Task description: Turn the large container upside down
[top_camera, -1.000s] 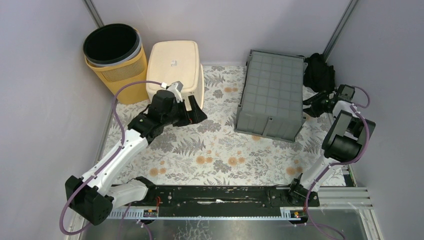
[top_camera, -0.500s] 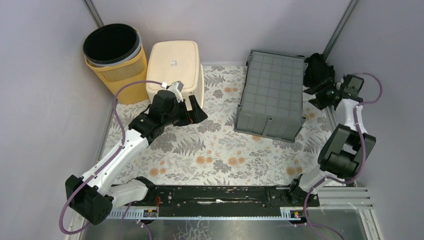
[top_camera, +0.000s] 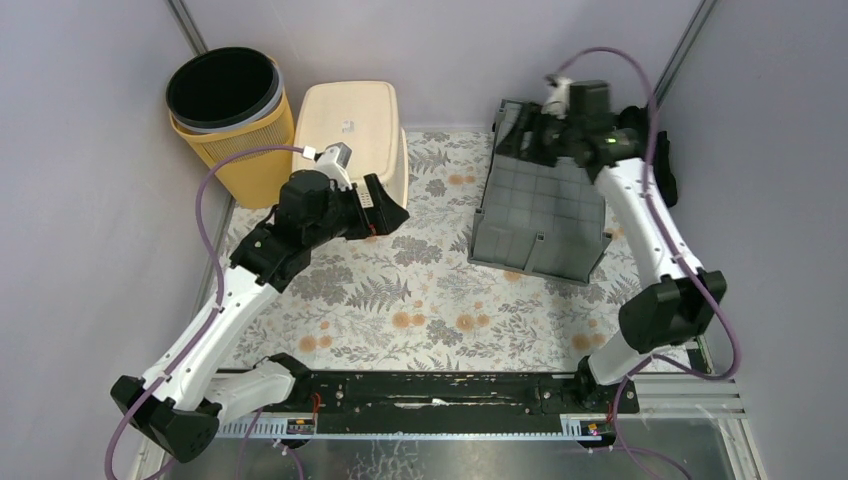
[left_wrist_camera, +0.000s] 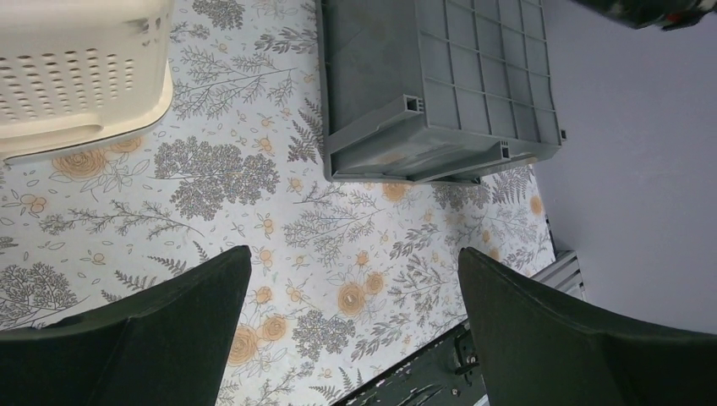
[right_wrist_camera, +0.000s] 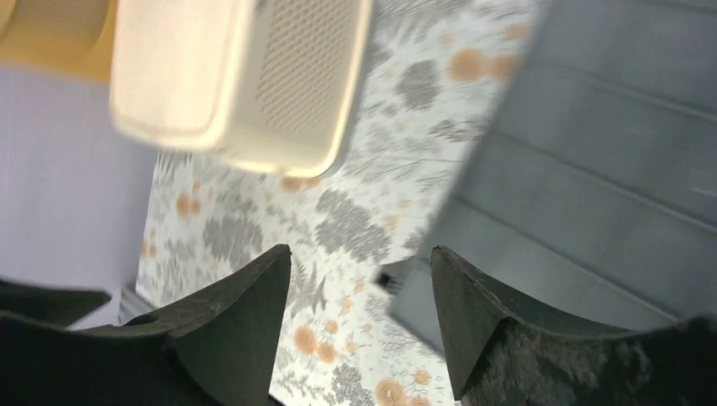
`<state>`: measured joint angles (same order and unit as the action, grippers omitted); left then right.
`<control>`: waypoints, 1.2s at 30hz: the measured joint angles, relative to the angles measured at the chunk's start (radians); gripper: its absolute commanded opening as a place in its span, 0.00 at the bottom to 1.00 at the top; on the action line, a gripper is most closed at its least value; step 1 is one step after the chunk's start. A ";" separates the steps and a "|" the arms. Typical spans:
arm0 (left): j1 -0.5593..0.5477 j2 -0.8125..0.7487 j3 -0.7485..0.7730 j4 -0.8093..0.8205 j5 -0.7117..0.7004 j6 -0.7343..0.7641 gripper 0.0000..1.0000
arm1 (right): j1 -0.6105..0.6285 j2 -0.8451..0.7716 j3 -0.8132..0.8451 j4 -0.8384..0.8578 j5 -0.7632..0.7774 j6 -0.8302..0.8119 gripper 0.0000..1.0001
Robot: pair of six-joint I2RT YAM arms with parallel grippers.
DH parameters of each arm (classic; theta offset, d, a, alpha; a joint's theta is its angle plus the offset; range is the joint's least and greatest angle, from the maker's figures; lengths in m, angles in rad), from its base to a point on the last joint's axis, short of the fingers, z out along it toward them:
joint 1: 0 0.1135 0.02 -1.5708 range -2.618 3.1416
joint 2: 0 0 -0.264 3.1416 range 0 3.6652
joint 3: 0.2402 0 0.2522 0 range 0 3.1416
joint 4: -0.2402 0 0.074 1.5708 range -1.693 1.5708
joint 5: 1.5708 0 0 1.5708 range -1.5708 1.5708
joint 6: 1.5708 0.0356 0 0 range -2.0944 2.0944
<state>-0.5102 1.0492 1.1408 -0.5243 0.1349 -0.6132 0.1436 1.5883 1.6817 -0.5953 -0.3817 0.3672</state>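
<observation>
Grey crate (top_camera: 545, 195) sits on the floral table (top_camera: 430, 290) with its ribbed grid base facing up and its rim down on the cloth. The left wrist view shows the same: rim flat on the table and the base on top. I'd call the flip itself done, assuming the crate is the "large container". As far as I can judge, what's left is clearing the arms off it and maybe a check that it sits flat; I can't see any lifted corner. Right gripper (top_camera: 530, 138) hangs over the crate's far edge, at the corner nearest the cream basket (top_camera: 352, 130). Its jaws are partly spread with nothing between them; its own camera is blurred but shows only table and crate wall through the gap. I can't tell from above whether a finger grazes the crate's top. It looks clear, so I read it as released, not gripping. Left gripper (top_camera: 390, 205) is well apart from the crate, on the basket side, just beside the basket's near corner. Its jaws are spread wide and empty, and its camera looks across the bare cloth at the crate's near end. The basket is also base up, standing across from the crate's far end, and the yellow bin (top_camera: 228, 110) is beyond it, upright and open. Neither one touches the crate.
</observation>
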 measured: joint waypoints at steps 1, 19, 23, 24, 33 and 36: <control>0.000 0.000 0.011 -0.011 -0.002 0.002 1.00 | 0.062 0.017 0.024 -0.014 0.013 -0.013 0.69; 0.000 -0.028 0.042 -0.105 -0.037 0.022 1.00 | 0.509 0.476 0.238 -0.178 0.407 -0.127 0.67; 0.000 -0.022 0.043 -0.106 -0.039 0.023 1.00 | 0.545 0.479 0.213 -0.172 0.444 -0.128 0.68; 0.000 -0.017 0.045 -0.107 -0.039 0.023 1.00 | 0.549 0.479 0.201 -0.166 0.451 -0.128 0.68; 0.000 0.005 0.058 -0.113 -0.039 0.023 1.00 | 0.487 0.478 0.048 -0.112 0.464 -0.122 0.68; 0.000 0.005 0.058 -0.113 -0.039 0.023 1.00 | 0.413 0.473 -0.027 -0.089 0.446 -0.114 0.68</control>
<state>-0.5106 1.0538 1.1988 -0.6376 0.0963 -0.5907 0.5564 2.0617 1.6550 -0.6838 0.0639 0.2531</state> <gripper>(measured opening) 0.998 0.678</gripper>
